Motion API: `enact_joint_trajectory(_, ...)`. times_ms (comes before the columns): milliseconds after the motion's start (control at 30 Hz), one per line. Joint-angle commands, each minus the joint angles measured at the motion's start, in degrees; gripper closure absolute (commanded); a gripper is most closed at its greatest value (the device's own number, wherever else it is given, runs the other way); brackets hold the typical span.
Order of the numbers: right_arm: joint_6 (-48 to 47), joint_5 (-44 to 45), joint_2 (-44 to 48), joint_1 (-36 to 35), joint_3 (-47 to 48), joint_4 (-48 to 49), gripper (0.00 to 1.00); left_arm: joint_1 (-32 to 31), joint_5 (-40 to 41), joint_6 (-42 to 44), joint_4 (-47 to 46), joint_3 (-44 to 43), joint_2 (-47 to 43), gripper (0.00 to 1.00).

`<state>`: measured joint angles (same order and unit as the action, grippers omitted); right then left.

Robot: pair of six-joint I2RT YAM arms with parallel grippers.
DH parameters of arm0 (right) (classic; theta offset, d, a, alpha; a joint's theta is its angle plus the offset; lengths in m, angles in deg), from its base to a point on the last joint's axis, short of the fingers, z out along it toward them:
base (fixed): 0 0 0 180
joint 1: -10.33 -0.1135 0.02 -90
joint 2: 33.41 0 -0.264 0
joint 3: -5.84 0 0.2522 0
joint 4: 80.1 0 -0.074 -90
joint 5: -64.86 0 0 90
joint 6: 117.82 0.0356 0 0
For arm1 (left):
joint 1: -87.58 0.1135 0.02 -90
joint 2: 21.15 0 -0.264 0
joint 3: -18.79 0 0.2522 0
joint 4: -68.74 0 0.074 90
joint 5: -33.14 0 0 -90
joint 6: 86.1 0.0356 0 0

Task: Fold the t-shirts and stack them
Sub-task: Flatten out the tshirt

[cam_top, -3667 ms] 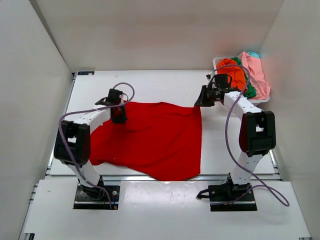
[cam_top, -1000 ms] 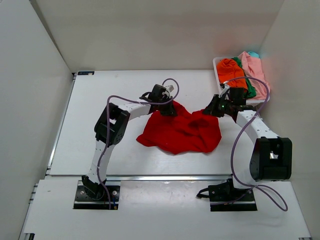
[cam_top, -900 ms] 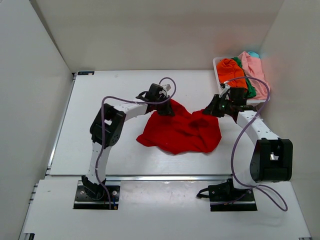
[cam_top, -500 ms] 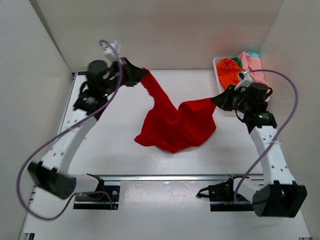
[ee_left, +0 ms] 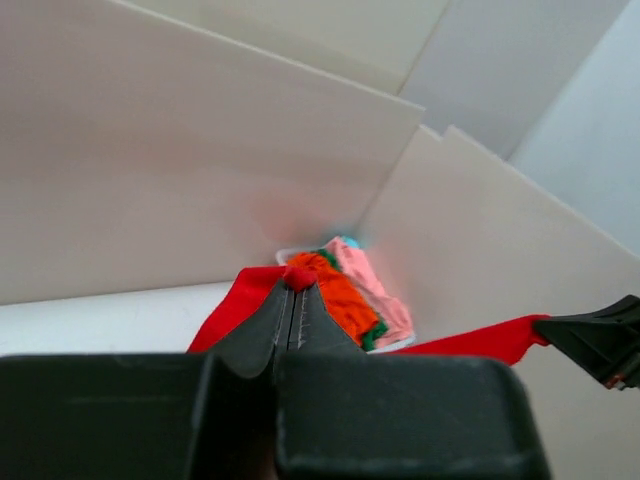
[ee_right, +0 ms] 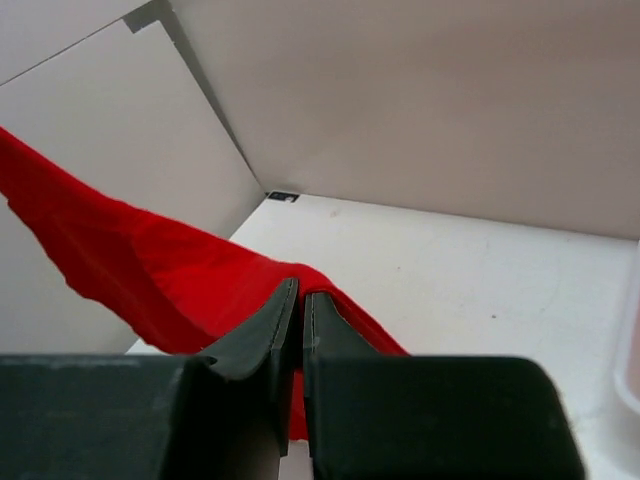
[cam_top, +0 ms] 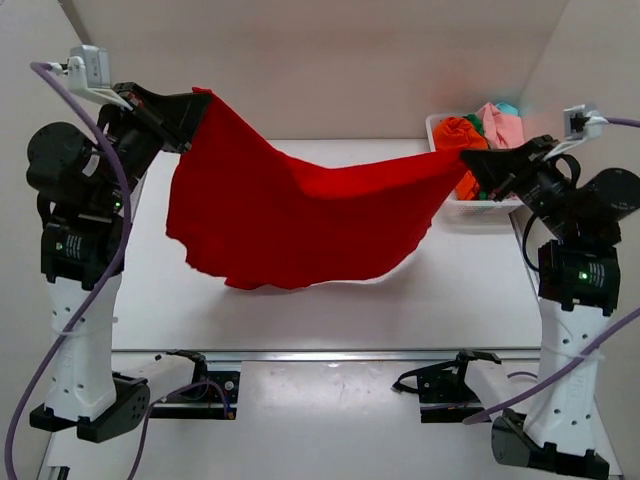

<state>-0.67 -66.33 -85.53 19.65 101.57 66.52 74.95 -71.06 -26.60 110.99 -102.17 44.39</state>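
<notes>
The bright red t-shirt [cam_top: 290, 215] hangs stretched in the air between both arms, sagging in the middle above the table. My left gripper [cam_top: 197, 105] is shut on its upper left corner, raised high at the left; red cloth [ee_left: 298, 277] bunches at its tips in the left wrist view. My right gripper [cam_top: 468, 160] is shut on the shirt's right corner, raised at the right; the cloth [ee_right: 150, 270] trails from its jaws in the right wrist view. The orange [cam_top: 457, 133], green [cam_top: 498, 186], pale pink [cam_top: 500, 124] and teal [cam_top: 508, 107] shirts lie heaped in the basket.
The white plastic basket [cam_top: 478, 211] stands at the table's far right, partly behind my right gripper. White walls close in the table [cam_top: 330, 310] on the left, back and right. The arm bases sit at the near edge.
Both arms have risen and spread apart, lifting the red shirt off the table into a hanging, stretched sheet.
</notes>
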Motion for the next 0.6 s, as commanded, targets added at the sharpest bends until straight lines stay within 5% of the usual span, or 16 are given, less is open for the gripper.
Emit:
enact_joint_trajectory(0, 1.6, -0.8, -6.0, -2.3, -0.8, -1.3, 1.00, 2.6, -0.5, 3.0, 6.5, 1.0, 6.2, 1.00)
enact_joint_trajectory(133, -3.0, 7.0, -16.5, -9.0, 1.1, -4.0, 1.00, 5.8, -0.7, 5.9, 5.2, 4.1, 14.3, 1.00)
enact_joint_trajectory(300, -5.4, 7.6, -34.4, -10.4, 12.4, -3.7, 1.00, 9.5, -2.8, 10.1, 9.8, -12.7, 33.7, 1.00)
enact_joint_trajectory(433, -6.9, 8.6, -49.0, -11.2, 35.1, -5.1, 1.00, 15.5, -9.3, 4.0, 2.5, -26.2, 45.7, 1.00)
enact_joint_trajectory(500, -5.2, 7.1, -55.7, -10.0, 50.8, -6.6, 1.00, 18.2, -14.2, -1.3, -3.2, -30.1, 47.0, 1.00)
enact_joint_trajectory(567, -2.7, 5.0, -57.2, -7.3, 55.6, -5.7, 1.00, 19.5, -15.1, -3.7, -6.3, -32.3, 45.6, 1.00)
